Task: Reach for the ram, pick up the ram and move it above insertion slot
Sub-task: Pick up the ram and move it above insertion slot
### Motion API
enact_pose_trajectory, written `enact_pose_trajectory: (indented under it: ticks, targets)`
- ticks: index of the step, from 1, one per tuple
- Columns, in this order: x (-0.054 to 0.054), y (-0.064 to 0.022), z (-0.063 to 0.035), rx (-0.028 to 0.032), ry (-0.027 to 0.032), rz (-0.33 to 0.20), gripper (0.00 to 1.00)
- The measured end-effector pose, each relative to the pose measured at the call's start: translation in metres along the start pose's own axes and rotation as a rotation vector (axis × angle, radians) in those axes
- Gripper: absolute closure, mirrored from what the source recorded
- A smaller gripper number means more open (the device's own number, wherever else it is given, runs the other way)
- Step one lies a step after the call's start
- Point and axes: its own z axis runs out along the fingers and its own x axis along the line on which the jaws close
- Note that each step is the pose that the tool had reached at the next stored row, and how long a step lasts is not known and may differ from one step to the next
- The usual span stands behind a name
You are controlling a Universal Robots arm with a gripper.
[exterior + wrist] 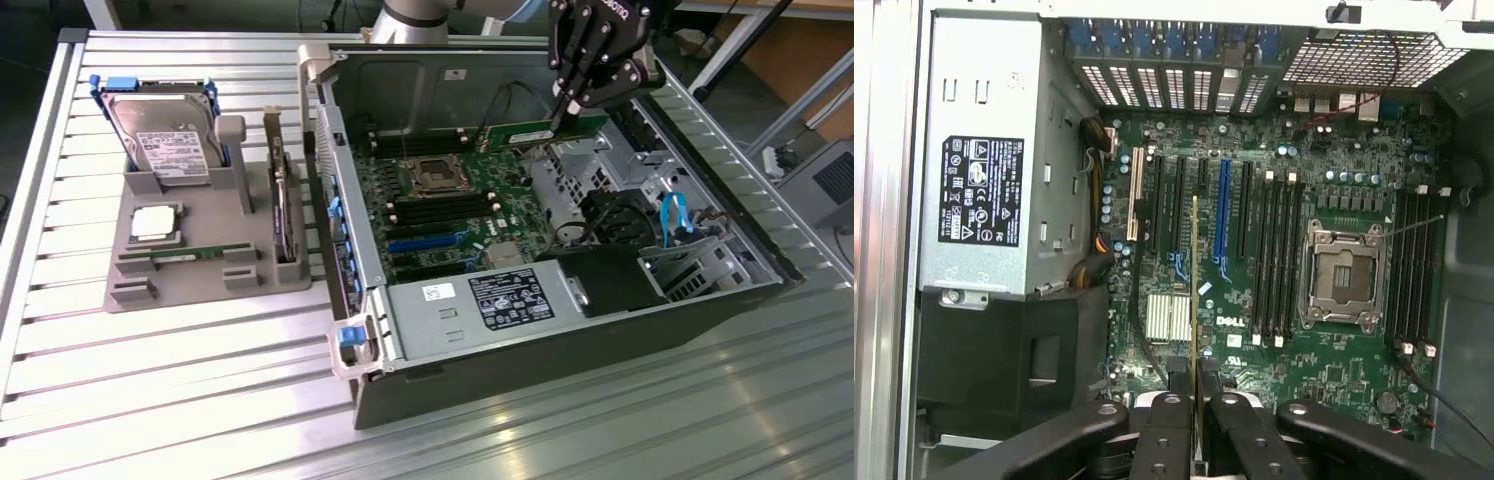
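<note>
One ram (523,133) is clamped between the closed fingers of the gripper (571,108) and is held over the open computer case (747,290). In the exterior view the green strip is seen extending from the fingertips toward 9 o'clock, raised above the motherboard (454,205) at the far end of the case. In the wrist view the ram (1196,290) is seen edge-on as a thin vertical line (its flat faces are pinched by the finger pads (1176,375)), so that its contact edge is presented downward to the board. The strip is judged to be aligned with the long direction of the black memory slots (1274,255), which lie toward 3 o'clock from it, beside the processor socket (1341,275). The grey holder tray (200,250), with a hard drive (167,140) standing in it and a processor chip (154,222) lying flat, is placed close beside the case at 9 o'clock.
</note>
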Motion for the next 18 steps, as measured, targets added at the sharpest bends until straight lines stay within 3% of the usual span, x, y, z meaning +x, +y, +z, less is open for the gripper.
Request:
enact_pose_trajectory:
  ticks: [18]
  targets:
    - [0.0000,-0.0002,0.0000,-0.0003,0.0046,0.000,0.86]
